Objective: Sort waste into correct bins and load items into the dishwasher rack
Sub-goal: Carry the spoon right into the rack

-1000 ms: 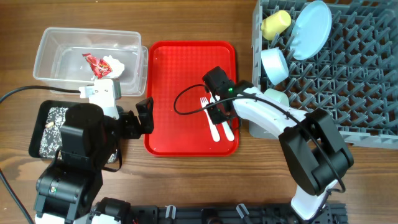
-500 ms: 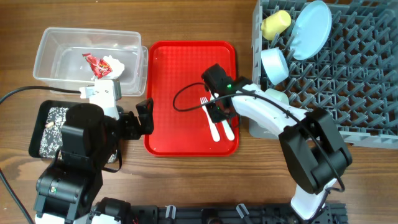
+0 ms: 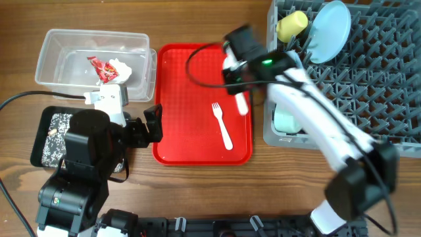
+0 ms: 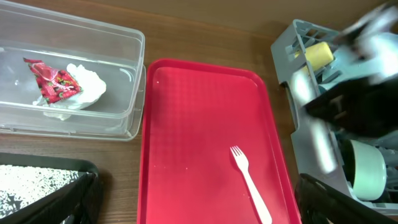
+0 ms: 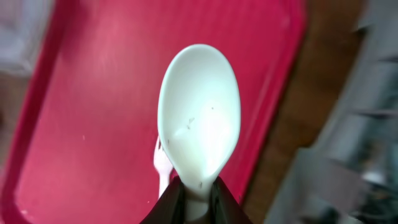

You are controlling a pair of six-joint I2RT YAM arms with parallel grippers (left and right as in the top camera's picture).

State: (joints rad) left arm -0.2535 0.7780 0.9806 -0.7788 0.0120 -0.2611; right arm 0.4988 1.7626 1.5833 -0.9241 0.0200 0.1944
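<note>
- Step in hand: loading cutlery. The right gripper (image 5: 198, 194) is clamped narrowly on the handle of the white spoon (image 5: 199, 118), which is held above the red tray (image 3: 184, 85) just beside the dishwasher rack (image 3: 368, 85).
- Next move, as judged: carry the spoon over the rack wall and release it between pegs.
- The fork (image 3: 222, 125) lies on the red tray.
- The left gripper (image 3: 151, 125) stands wide and empty.
- The clear tub (image 3: 59, 39) contains the wrapper (image 3: 100, 67); the black tray (image 3: 45, 113) contains scraps (image 3: 56, 141).
- The rack contains the yellow cup (image 3: 291, 25), plate (image 3: 327, 31) and a bowl (image 3: 284, 120).

The fork (image 3: 222, 125) lies on the serving tray (image 3: 177, 79), which sits between the tub (image 3: 72, 74) and the rack (image 3: 368, 99).
</note>
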